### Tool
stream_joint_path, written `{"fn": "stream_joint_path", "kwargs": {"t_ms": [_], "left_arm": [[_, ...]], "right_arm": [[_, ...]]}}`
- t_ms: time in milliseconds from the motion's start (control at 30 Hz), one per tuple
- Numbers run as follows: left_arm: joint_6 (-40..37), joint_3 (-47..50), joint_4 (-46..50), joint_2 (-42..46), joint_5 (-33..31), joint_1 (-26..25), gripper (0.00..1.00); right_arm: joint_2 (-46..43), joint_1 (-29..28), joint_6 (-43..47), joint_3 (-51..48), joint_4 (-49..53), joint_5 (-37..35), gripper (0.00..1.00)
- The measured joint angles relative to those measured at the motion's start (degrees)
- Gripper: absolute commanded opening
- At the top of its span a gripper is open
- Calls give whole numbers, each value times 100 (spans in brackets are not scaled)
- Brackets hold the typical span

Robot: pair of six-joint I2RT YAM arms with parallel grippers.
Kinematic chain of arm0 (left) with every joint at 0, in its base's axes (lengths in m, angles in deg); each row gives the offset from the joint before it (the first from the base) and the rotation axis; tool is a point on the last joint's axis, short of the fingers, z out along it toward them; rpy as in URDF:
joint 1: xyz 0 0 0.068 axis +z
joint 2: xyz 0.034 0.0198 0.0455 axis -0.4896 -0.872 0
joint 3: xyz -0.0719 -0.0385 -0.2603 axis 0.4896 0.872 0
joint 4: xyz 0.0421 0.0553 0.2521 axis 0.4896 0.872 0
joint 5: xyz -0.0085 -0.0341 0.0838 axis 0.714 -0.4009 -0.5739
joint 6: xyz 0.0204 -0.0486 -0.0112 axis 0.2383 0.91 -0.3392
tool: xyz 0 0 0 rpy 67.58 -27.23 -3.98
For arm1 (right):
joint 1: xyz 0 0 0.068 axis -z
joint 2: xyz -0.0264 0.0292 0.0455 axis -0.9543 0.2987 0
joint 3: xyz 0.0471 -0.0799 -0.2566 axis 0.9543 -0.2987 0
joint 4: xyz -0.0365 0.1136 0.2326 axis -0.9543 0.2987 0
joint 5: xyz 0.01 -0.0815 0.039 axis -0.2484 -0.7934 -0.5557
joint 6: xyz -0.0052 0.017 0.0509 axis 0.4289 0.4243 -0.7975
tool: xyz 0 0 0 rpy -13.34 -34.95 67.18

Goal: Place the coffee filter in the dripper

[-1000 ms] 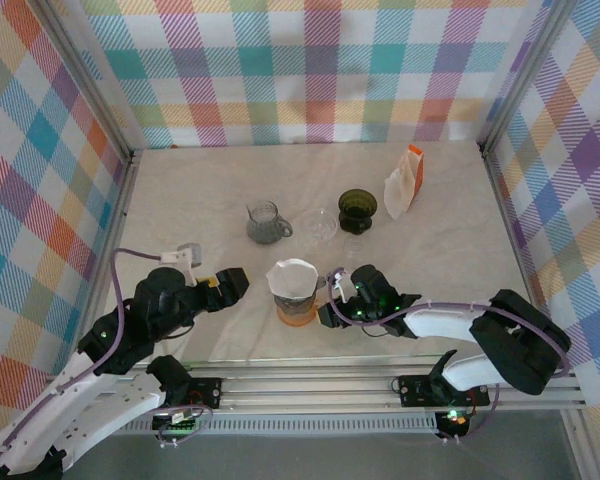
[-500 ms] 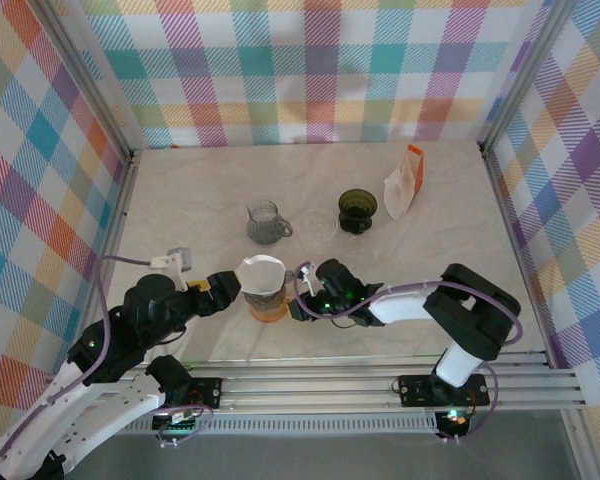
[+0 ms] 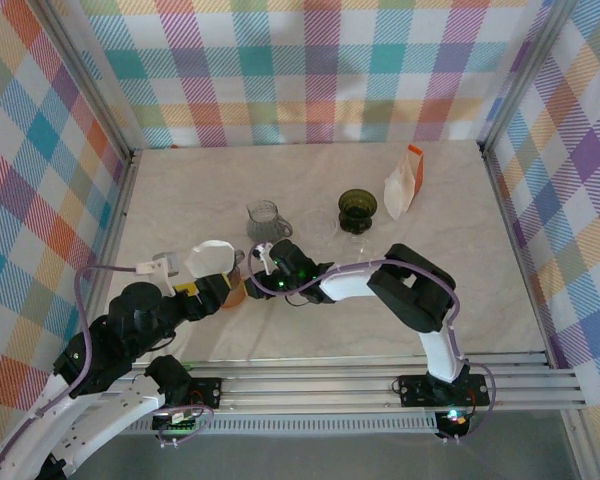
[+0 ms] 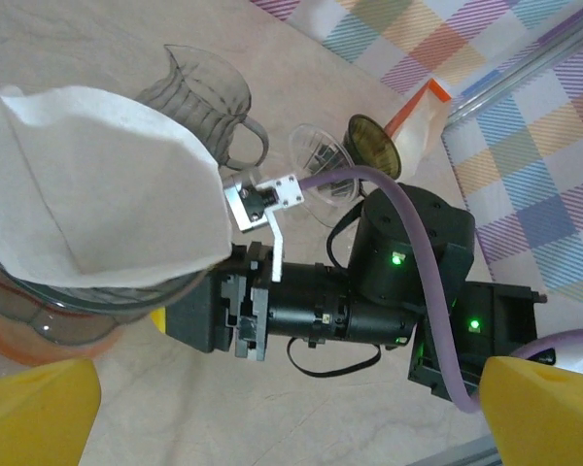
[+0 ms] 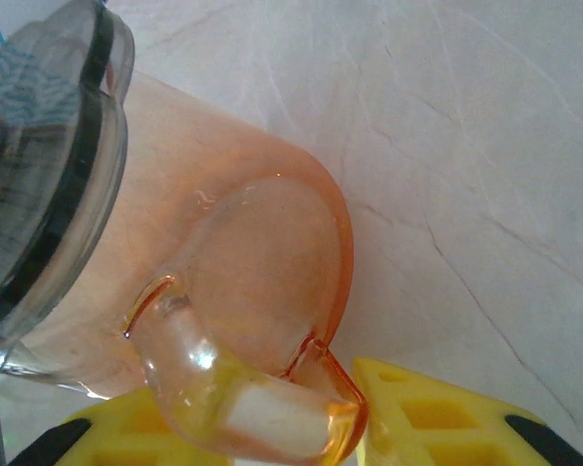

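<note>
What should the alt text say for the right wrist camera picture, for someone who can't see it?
Close up, the looped handle of a see-through orange cup is pinched at the bottom edge between the yellow fingers of the right tool. A smoky grey dripper sits on the cup at upper left, above a pale marbled table.

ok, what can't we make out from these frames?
Top external: mug mostly hidden under filter and left gripper.
Left wrist: filter covers the dripper's inside, so seating depth unclear; left fingers blurred, cut off by the bottom edge.
Right wrist: handle covers part of the right gripper; dripper cropped at the left edge.
</note>
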Motion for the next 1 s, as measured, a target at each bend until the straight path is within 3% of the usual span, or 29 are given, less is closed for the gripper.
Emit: {"fn": "stream_joint_path", "kwargs": {"t_ms": [233, 433, 700, 1000], "left_arm": [[0, -39, 125, 48, -44, 0, 100], [-4, -39, 131, 52, -44, 0, 100], [-44, -57, 131, 52, -44, 0, 100], [-83, -81, 127, -201, -22, 0, 100]], "right_arm": [[101, -4, -111, 114, 42, -33, 45], [-339, -42, -151, -634, 59, -216, 53], [-2090, -199, -208, -1550, 629, -610, 61], [-4146, 28, -258, -1403, 2848, -1873, 68]]}}
